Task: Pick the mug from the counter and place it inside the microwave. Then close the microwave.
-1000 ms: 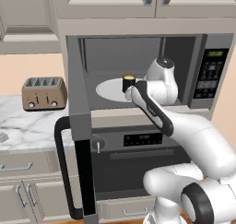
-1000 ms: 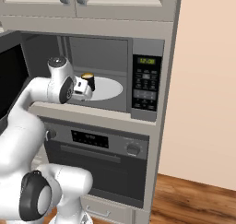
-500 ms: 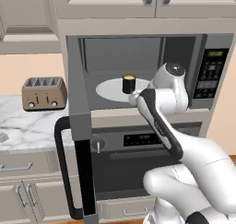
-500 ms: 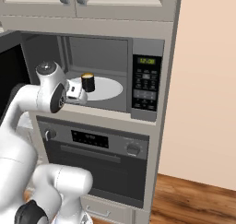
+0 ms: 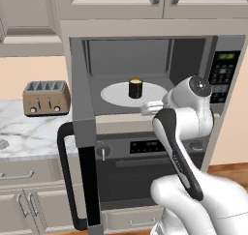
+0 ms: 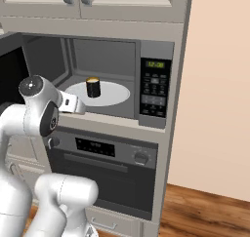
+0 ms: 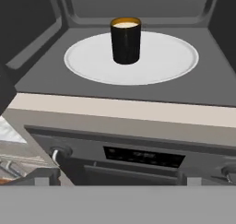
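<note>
A small black mug (image 5: 135,88) with a yellowish inside stands upright on the round white turntable (image 5: 114,95) inside the microwave (image 6: 154,65). It sits a little toward the back of the plate's middle, clear of the side walls, a spot that should let the door swing shut without touching it. Nothing grips the mug; it rests on its own base.

The robot's gripper (image 6: 78,106) hangs outside the cavity, just in front of the lower front edge of the opening, level with the sill. Its jaws stand wide apart and hold nothing, which fits a hand that has let go of the cup.

The microwave door (image 5: 82,127) stands fully open, swung out to the left of the opening, edge-on in the left base view, with its black handle (image 5: 68,176) on the outer side. Judging by this, the placing step looks done and closing the door remains. The arm would need to get behind or beside the door to push it.

To the far left, a toaster (image 5: 46,97) sits at the back edge of the marble counter (image 5: 29,137), well apart from the work.
</note>
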